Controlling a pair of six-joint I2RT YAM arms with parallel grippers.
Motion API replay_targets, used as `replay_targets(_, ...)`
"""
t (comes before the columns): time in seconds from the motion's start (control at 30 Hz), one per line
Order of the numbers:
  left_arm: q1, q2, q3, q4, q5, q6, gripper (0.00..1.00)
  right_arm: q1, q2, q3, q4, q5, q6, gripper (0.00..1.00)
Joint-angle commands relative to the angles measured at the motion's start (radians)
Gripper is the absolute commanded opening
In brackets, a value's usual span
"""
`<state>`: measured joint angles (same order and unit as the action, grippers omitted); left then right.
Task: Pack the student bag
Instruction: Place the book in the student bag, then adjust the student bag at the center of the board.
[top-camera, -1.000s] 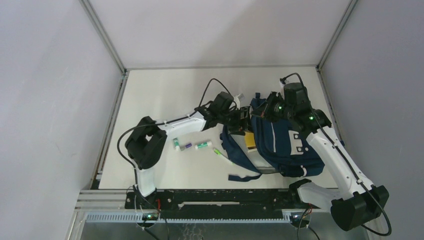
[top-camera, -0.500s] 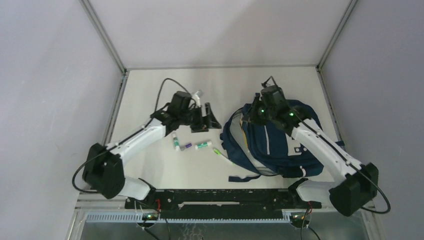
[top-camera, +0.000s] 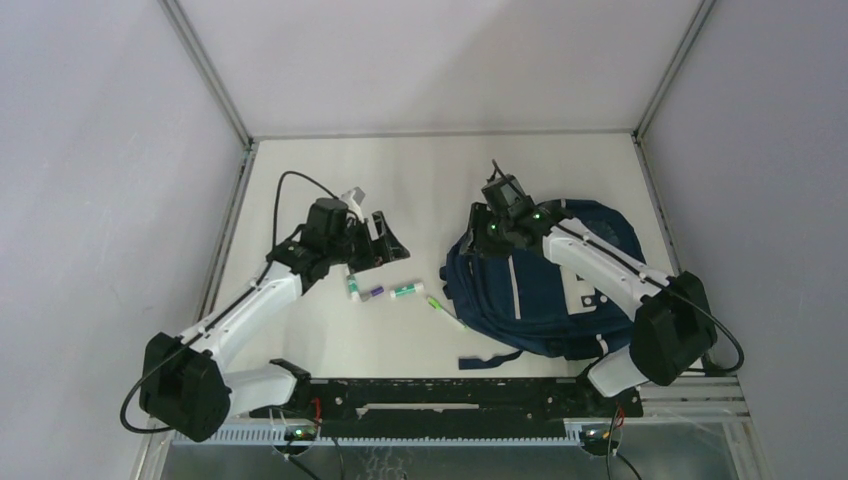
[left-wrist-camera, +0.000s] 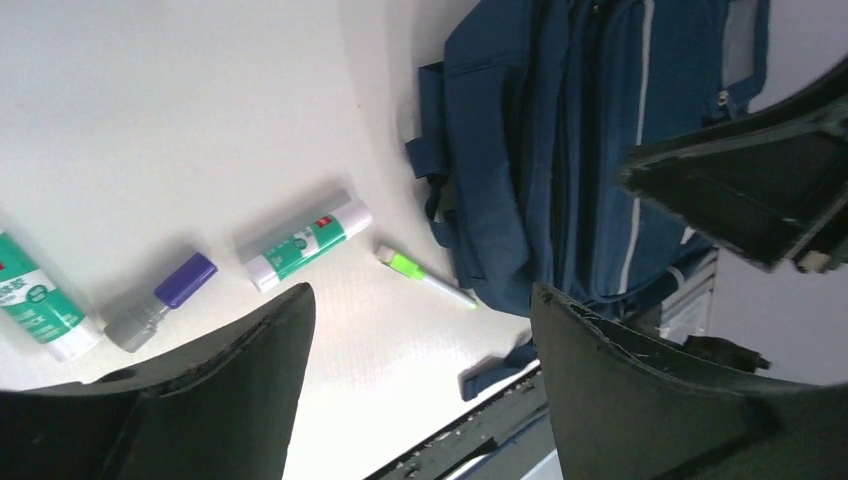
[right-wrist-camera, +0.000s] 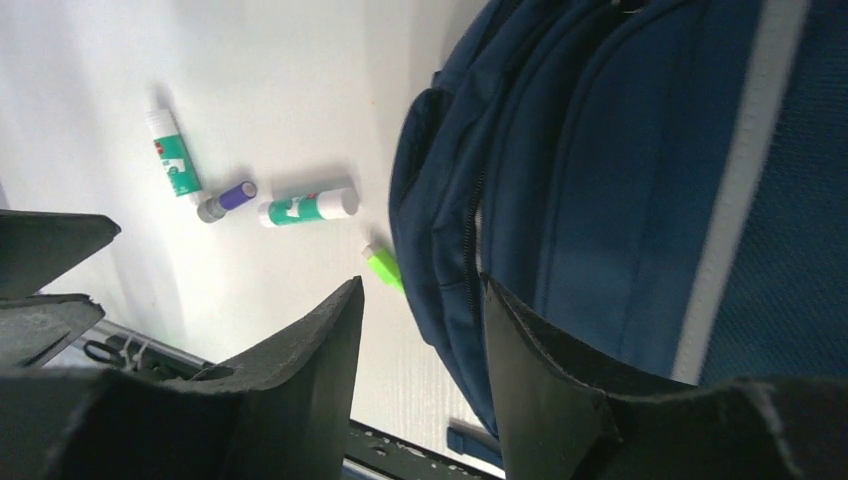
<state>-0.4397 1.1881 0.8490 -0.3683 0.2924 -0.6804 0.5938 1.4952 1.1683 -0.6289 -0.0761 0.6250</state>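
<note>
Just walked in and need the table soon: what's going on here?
Two robot arms are packing the student bag, lying on the table's right side. Neither holds anything. The left end effector hovers open near two glue sticks, a purple-capped tube and a green pen, all outside the bag. The right end effector is open over the bag's upper left edge.

On the white tabletop (top-camera: 300, 180) I see a green-and-white glue stick (top-camera: 352, 287), a small grey purple-capped tube (top-camera: 371, 293) just beside it, a second green-and-white glue stick (top-camera: 406, 291), then a thin lime-green-capped pen (top-camera: 437, 304).
</note>
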Motion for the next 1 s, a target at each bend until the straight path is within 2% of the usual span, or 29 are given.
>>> replay_targets(0.0,-0.031,-0.040,-0.026,0.017,-0.073,0.050,0.83,0.001,-0.103,0.008,-0.034,0.142,-0.038,0.56)
replay_targets(0.2,-0.089,-0.020,-0.027,0.025,-0.158,0.055,0.83,0.043,-0.116,-0.024,-0.092,0.308,-0.061,0.55)
replay_targets(0.37,-0.106,-0.005,-0.016,0.025,-0.173,0.056,0.82,0.149,-0.061,-0.024,-0.079,0.375,-0.065,0.55)
replay_targets(0.67,-0.106,0.029,-0.016,0.019,-0.123,0.043,0.81,0.169,0.044,-0.025,-0.037,0.373,-0.058,0.42)
replay_targets(0.83,-0.106,0.036,-0.017,0.023,-0.116,0.044,0.81,0.154,0.116,-0.024,-0.032,0.386,-0.047,0.40)
replay_targets(0.87,-0.106,0.036,-0.018,0.023,-0.115,0.044,0.81,0.152,0.125,-0.025,-0.038,0.395,-0.042,0.37)
replay_targets(0.9,-0.106,0.036,-0.018,0.023,-0.115,0.044,0.81,0.152,0.127,-0.023,-0.046,0.404,-0.035,0.30)
replay_targets(0.93,-0.106,0.035,-0.019,0.024,-0.115,0.045,0.81,0.152,0.118,-0.024,-0.054,0.414,-0.029,0.20)
replay_targets(0.97,-0.106,0.033,-0.021,0.023,-0.116,0.044,0.81,0.153,0.103,-0.024,-0.061,0.424,-0.024,0.04)
